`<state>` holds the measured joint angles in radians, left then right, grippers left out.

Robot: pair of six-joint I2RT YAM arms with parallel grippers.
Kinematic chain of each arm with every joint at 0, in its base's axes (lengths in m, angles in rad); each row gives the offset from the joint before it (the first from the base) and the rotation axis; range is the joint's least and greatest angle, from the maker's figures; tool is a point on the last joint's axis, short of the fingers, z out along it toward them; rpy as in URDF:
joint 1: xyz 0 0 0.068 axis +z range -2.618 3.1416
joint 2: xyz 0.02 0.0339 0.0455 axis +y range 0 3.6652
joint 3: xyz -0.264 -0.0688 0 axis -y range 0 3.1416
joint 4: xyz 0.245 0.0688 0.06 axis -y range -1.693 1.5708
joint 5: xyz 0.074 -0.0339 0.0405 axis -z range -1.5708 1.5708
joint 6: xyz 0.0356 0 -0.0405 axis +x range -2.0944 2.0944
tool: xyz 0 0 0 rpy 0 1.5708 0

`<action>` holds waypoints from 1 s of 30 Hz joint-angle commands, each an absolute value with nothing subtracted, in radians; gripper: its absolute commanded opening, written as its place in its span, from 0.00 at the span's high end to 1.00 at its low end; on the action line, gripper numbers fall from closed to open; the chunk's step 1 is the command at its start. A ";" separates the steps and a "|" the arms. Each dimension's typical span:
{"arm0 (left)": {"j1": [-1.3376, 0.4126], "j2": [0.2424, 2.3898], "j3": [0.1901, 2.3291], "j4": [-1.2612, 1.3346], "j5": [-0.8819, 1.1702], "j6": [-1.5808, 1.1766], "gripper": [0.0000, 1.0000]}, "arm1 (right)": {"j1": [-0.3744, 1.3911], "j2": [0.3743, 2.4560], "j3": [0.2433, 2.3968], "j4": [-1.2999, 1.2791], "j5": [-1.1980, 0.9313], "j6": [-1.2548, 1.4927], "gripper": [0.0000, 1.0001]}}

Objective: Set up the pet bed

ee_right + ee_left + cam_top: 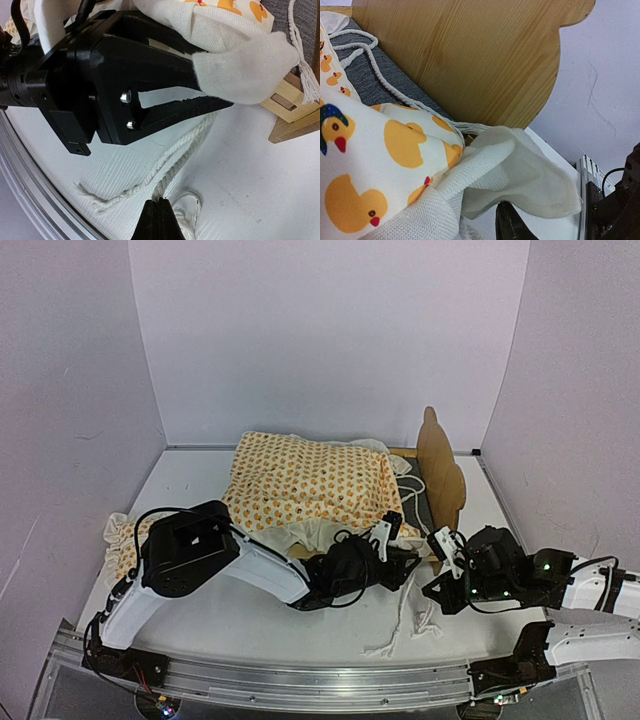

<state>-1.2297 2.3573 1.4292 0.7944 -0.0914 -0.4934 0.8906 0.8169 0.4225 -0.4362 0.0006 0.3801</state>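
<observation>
Bed [440, 465] sits at 1 o'clock on the tabletop [195, 480], cover [310, 485] draped over it. Left pincer [390, 530] is part open at the cover's 5 o'clock corner; right pincer [159, 207] is pressed together.

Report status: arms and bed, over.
Left gripper part open at cover corner. Right gripper shut by tie cord. Pet bed upright, cover bunched over it.

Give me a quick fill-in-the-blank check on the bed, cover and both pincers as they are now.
1. The cover is printed with orange ____.
2. The left pincer is part open at the cover's white hem, while the right pincer is ____.
3. The bed has a headboard made of ____.

Missing words: ducks; shut; wood.
</observation>
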 commanded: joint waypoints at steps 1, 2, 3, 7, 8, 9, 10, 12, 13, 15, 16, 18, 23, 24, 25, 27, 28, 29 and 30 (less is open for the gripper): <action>-1.218 2.349 1.442 0.782 -0.157 -0.504 0.68 | 0.887 0.798 0.415 -0.396 0.007 0.392 1.00; -1.217 2.337 1.423 0.783 -0.152 -0.506 0.68 | 0.886 0.796 0.415 -0.394 0.007 0.393 1.00; -1.217 2.324 1.404 0.781 -0.144 -0.506 0.68 | 0.887 0.793 0.415 -0.393 0.007 0.394 1.00; -1.227 2.273 1.335 0.777 -0.149 -0.509 0.67 | 0.886 0.782 0.418 -0.396 0.008 0.391 1.00; -1.230 2.272 1.333 0.778 -0.155 -0.521 0.67 | 0.887 0.780 0.417 -0.396 0.008 0.391 1.00; -1.234 2.276 1.333 0.778 -0.157 -0.534 0.68 | 0.886 0.780 0.416 -0.396 0.008 0.390 1.00; -1.235 2.283 1.338 0.778 -0.151 -0.542 0.68 | 0.886 0.781 0.415 -0.396 0.007 0.390 1.00; -1.235 2.300 1.357 0.777 -0.144 -0.547 0.67 | 0.886 0.788 0.419 -0.397 0.007 0.386 1.00; -1.235 2.308 1.369 0.778 -0.138 -0.541 0.67 | 0.887 0.791 0.419 -0.396 0.007 0.386 1.00; -1.234 2.322 1.400 0.778 -0.130 -0.532 0.66 | 0.887 0.792 0.415 -0.395 0.008 0.391 1.00; -1.235 2.329 1.412 0.778 -0.131 -0.533 0.64 | 0.887 0.791 0.414 -0.394 0.007 0.393 1.00; -1.234 2.346 1.434 0.777 -0.133 -0.536 0.62 | 0.886 0.785 0.413 -0.391 -0.011 0.395 1.00; -1.235 2.384 1.489 0.774 -0.147 -0.519 0.59 | 0.886 0.779 0.417 -0.393 -0.025 0.394 1.00; -1.235 2.390 1.497 0.773 -0.153 -0.520 0.59 | 0.887 0.779 0.418 -0.391 -0.026 0.395 1.00; -1.235 2.395 1.505 0.771 -0.159 -0.520 0.59 | 0.887 0.779 0.417 -0.391 -0.025 0.396 1.00; -1.236 2.403 1.512 0.769 -0.178 -0.522 0.60 | 0.887 0.779 0.417 -0.391 -0.022 0.396 1.00; -1.235 2.408 1.513 0.769 -0.187 -0.524 0.60 | 0.886 0.778 0.417 -0.391 -0.020 0.396 1.00; -1.236 2.411 1.515 0.767 -0.195 -0.527 0.60 | 0.886 0.779 0.417 -0.391 -0.015 0.396 1.00; -1.237 2.414 1.519 0.763 -0.202 -0.522 0.60 | 0.887 0.778 0.419 -0.392 -0.014 0.396 1.00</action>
<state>-1.2461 2.3939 1.4677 0.7498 -0.1352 -0.5278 0.8906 0.7925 0.4118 -0.4328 -0.0151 0.3897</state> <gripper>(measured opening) 0.398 0.017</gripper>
